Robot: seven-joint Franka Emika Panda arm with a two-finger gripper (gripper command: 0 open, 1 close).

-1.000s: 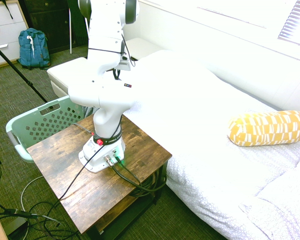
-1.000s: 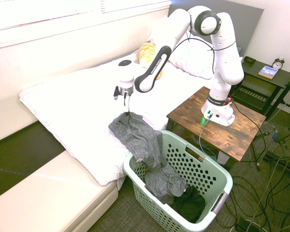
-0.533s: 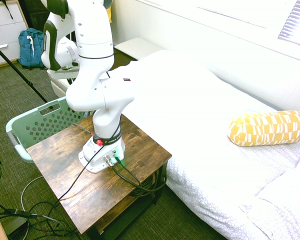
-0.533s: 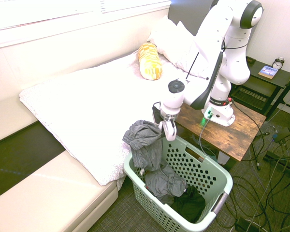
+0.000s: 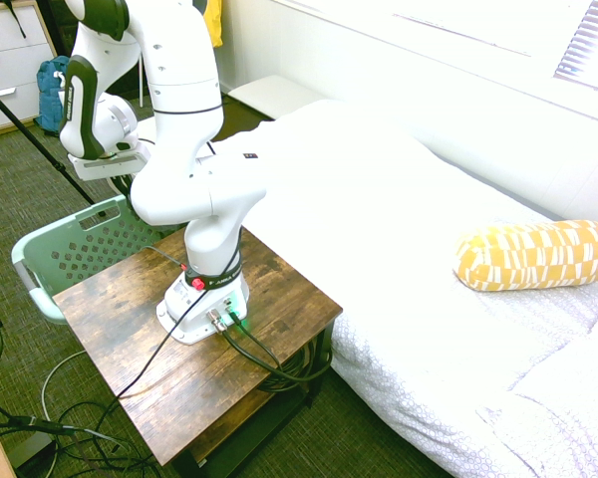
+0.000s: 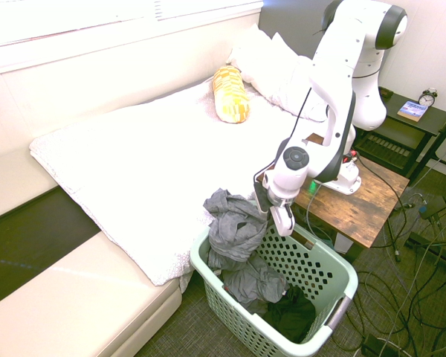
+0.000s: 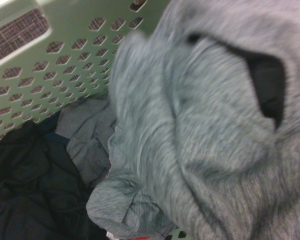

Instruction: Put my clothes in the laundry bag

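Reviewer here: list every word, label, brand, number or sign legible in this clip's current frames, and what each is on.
No text can be read with certainty.
Arm: dark bands carry lettering, too small to read.
Blue book on the dark side table: cover print too small.
Alarm clock: dial numerals too small.
Grey garment and laundry basket: no readable print.

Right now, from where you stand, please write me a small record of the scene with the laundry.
Container: mint-green laundry basket, beside the bed
Inside: grey garment and black garment
Upper bundle: rumpled slate-grey garment, at the basket's bed-side rim
Pincer: shut, next to the upper bundle; grip on it cannot be confirmed
On bed: yellow-and-white bolster
On far side table: alarm clock, book
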